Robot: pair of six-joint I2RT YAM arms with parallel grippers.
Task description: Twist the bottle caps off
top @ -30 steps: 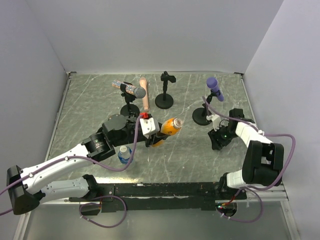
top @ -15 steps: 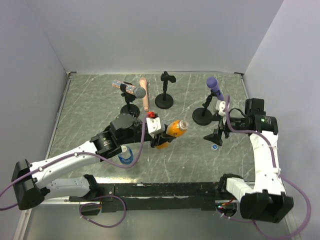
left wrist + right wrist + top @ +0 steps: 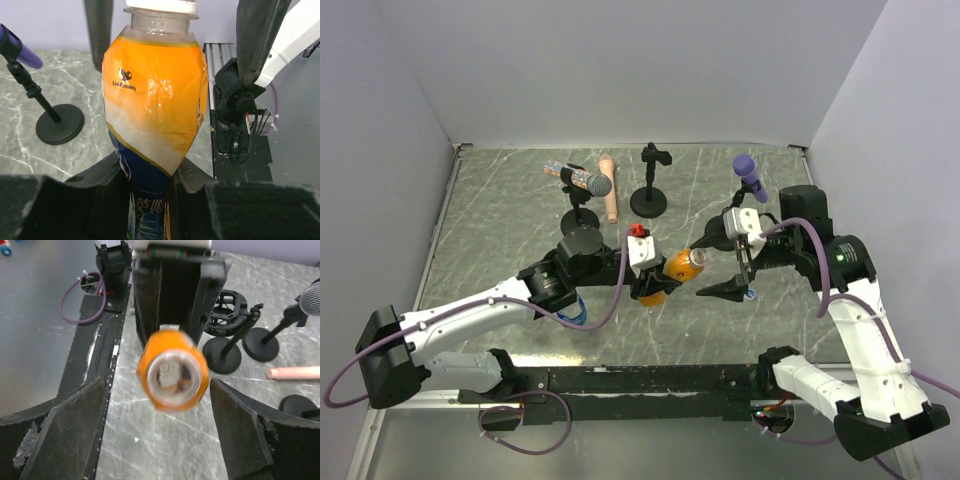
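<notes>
**A:** From above, what's new?
**B:** The right gripper has left the table and swung across. It is spread wide around the mouth end of the orange bottle. A blue cap now lies on the table just beside it, so that one looks done.
**A:** Left wrist?
**B:** The left gripper clamps the bottle's lower body. Its whitish top could be a cap or a bare rim, I can't tell.
**A:** Right wrist?
**B:** Empty and wide open, with the bottle end blurred between the fingers, untouched.

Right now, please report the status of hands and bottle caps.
Left hand shut on orange bottle. Right hand open, straddling its whitish mouth, not gripping. One blue cap loose on table.
</notes>
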